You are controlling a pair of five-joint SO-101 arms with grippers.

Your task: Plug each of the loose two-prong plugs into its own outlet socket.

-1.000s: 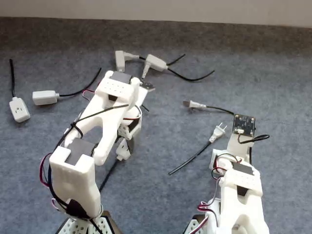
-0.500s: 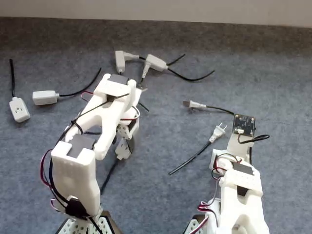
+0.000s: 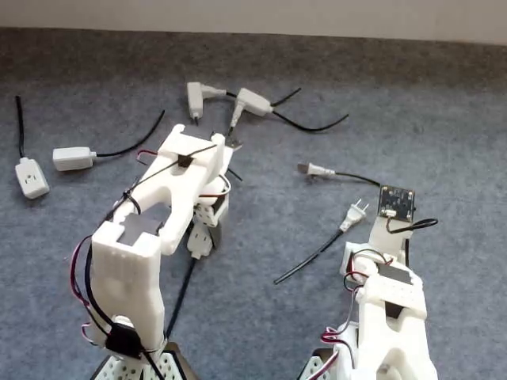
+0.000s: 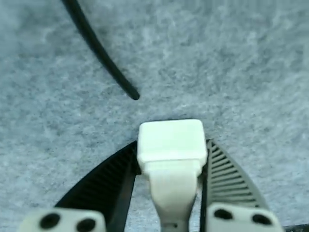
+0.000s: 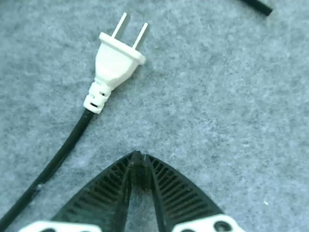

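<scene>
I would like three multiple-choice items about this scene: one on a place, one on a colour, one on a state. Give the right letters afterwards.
1. Where is the two-prong plug in relation to the right gripper?
A. between its fingers
B. on the grey surface, apart from it
C. inside a socket

2. What colour is this plug's cord?
A. white
B. red
C. black

3. In what state is the left gripper?
A. shut on a white connector
B. open and empty
C. shut on a black cable

Answers:
1. B, bare surface lies between plug and fingertips.
2. C, the cord runs black from the white body.
3. A, both fingers press the connector's sides.
</scene>
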